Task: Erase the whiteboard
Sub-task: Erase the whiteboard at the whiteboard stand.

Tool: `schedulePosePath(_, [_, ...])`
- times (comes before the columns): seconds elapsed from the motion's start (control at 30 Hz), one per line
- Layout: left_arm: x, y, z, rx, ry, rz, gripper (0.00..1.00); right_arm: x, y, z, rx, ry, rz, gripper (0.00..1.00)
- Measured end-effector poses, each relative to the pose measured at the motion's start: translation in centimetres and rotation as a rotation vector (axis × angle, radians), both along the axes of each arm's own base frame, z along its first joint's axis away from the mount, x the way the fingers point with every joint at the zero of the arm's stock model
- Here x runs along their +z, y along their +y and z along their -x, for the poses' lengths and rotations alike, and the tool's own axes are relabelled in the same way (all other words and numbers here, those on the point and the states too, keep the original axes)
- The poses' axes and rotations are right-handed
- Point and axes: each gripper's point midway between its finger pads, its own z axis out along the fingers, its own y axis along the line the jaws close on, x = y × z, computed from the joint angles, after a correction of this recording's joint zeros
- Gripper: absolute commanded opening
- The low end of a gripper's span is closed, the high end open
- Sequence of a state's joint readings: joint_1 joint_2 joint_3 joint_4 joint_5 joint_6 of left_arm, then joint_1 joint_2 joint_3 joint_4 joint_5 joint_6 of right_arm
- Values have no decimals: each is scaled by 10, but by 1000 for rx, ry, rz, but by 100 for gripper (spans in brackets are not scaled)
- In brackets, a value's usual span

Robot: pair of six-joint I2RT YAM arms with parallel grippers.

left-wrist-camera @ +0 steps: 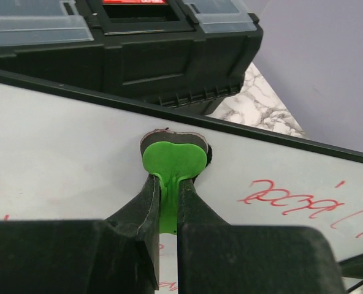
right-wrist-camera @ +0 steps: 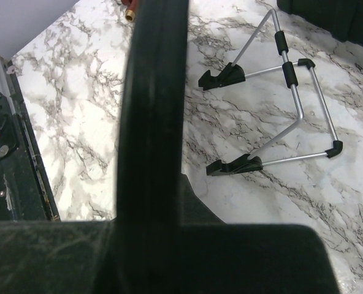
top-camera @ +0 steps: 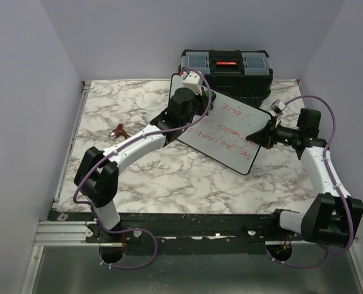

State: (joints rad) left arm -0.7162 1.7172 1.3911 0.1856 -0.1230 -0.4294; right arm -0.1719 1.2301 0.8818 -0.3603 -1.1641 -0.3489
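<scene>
You're watching white-linked, black-jointed arms trailing purple cables beside their bases, the left gripper showing black fingers.

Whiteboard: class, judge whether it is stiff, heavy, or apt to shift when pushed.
Probably stiff: the whiteboard looks flat and black-framed. Likely light: the right claw grips just one edge. It may pivot where the left claw presses the green eraser.

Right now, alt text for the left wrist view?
The left gripper is shut on a green eraser set against the whiteboard near its far edge. To the right there is red writing on the board, and a black toolbox sits just behind it.
</scene>
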Motion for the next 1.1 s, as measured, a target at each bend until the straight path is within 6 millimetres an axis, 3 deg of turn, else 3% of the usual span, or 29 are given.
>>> schedulePosePath(0.23, [-5,-24,23,-34,-43,16,0,0,0,0,3,-9,4,1])
schedulePosePath(0.43, [-19,-28,32,8,-58,43,0,0,0,0,5,-15,7,1])
schedulePosePath(0.77, [-49,-9,30,114,-51,19,0,0,0,-1,7,-20,10,1])
schedulePosePath(1.0, [-51,5,18,148,-46,-5,0,0,0,0,4,-12,6,1])
schedulePosePath(1.1, [-49,21,4,184,-46,-23,0,0,0,-1,3,-13,6,1])
